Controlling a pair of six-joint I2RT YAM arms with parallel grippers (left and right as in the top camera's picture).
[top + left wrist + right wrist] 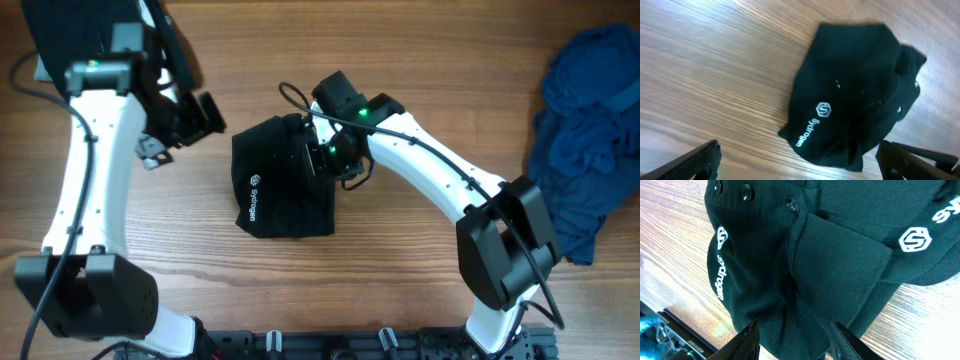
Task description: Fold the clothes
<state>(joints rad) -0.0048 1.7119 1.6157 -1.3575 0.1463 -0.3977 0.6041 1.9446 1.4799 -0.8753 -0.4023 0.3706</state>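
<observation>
While black shirt point(283, 185) lies lengthwise near-to-far, left tool point(185, 130) apart, right tool point(795, 340) above it, grip unclear.

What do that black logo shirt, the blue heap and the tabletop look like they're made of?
Black shirt with white logo: soft knit fabric, probably cotton piqué, matte; fine textured weave and buttons show. Crumpled dark blue heap: soft cloth, folds limply. Brown table: wood or wood-look laminate, grain streaks.
</observation>
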